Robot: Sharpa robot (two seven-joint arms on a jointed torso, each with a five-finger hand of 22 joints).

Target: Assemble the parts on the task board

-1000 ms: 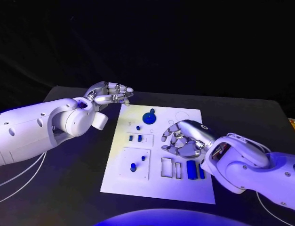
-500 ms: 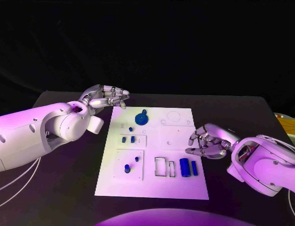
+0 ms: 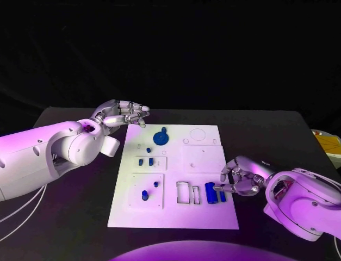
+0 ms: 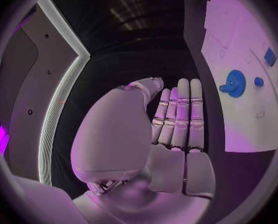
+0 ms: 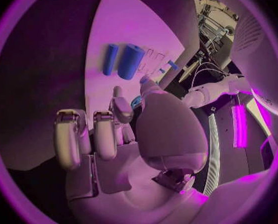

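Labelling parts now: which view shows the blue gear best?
Left wrist view: the blue gear is large there, toothed rim plain, nothing covering it. The head view shows it small, at the far end of the task board. In the right wrist view I cannot pick it out.

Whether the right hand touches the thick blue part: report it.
Cannot tell: in the head view the right hand overlaps the thick blue part, hiding any gap.
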